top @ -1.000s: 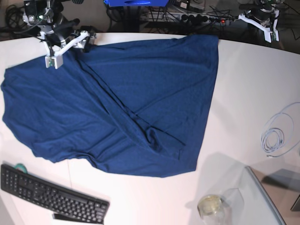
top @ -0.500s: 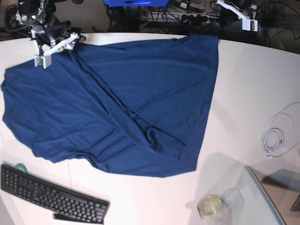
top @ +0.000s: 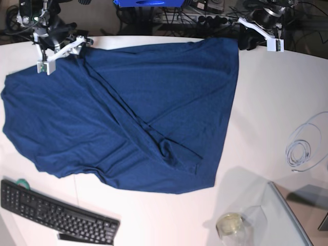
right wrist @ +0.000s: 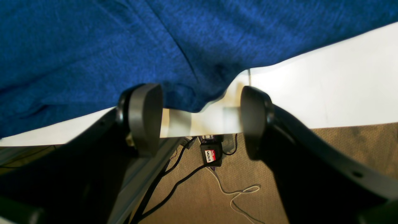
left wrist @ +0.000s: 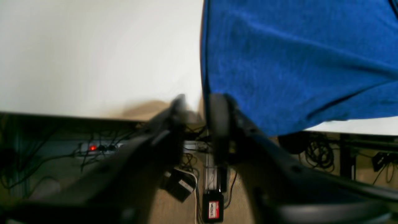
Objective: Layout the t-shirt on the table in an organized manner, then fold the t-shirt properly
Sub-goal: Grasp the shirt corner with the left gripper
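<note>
While right fingers [right wrist: 146, 118] spread, left fingers [left wrist: 217, 121] near-closed: t-shirt [top: 128, 113], keyboard [top: 56, 215], cable coil [top: 302, 148].

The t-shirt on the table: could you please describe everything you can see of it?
The t-shirt is plain dark navy, soft knit fabric with no print. It lies spread over the white table, not flat: a long diagonal fold runs from its far corner toward the near hem, bunching into wrinkles there. Its far edge reaches the table's rim. The right gripper is open at that edge; the left gripper, nearly closed, sits beside the other far corner.
</note>
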Controlling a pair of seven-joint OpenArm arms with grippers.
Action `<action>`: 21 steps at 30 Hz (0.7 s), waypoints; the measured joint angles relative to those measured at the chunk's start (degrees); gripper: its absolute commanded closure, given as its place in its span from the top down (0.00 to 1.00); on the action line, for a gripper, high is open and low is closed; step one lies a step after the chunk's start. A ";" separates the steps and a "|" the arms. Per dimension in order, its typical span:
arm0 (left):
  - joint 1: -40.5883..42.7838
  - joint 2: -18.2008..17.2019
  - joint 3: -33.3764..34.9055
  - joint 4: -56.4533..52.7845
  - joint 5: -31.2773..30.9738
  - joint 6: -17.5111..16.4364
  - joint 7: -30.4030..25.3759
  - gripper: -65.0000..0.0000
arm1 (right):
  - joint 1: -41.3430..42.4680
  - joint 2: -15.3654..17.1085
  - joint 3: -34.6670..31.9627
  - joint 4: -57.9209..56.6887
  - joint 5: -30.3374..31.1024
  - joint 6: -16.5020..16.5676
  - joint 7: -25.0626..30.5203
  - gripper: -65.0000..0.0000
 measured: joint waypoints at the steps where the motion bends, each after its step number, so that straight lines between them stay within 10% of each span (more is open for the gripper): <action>1: 0.31 0.00 0.00 -0.04 0.28 0.02 0.04 0.35 | 0.00 0.02 0.00 0.00 0.00 0.00 -0.02 0.56; 6: -0.55 -0.02 -0.11 -0.22 0.37 0.04 0.20 0.62 | 0.00 0.02 0.00 0.00 0.02 0.00 0.00 0.56; 21: 4.70 -0.59 0.07 6.38 -6.23 -0.02 0.44 0.62 | 0.00 0.00 0.00 0.00 0.02 0.00 0.00 0.56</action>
